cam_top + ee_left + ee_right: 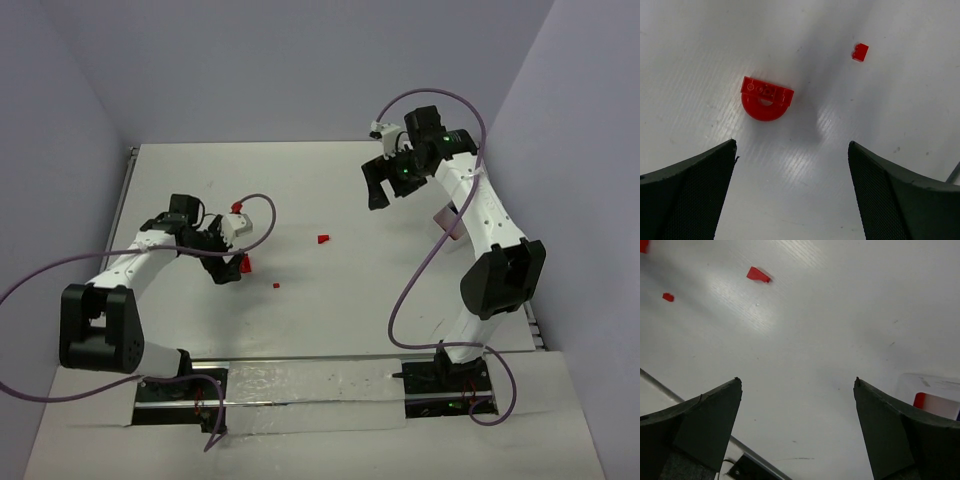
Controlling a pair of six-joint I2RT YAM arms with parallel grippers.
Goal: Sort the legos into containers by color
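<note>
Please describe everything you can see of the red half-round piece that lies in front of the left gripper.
The red half-round piece looks like glossy hard plastic. It has a straight bar along one edge, with small round marks, and a half disc below it, with a small arched hole between them. It lies flat on the white table, and only the table touches it. It sits just ahead of the left gripper, whose jaws stand open and clear of it.

The loose legos are all bright red: a half-round piece [765, 102], a tiny brick [860, 52] and a wedge [758, 274], on a plain white table [330, 320]. Each arm [480, 205] is white with black joints and purple cables [430, 92]. The container [927, 385] is cloudy white, with red showing inside.
</note>
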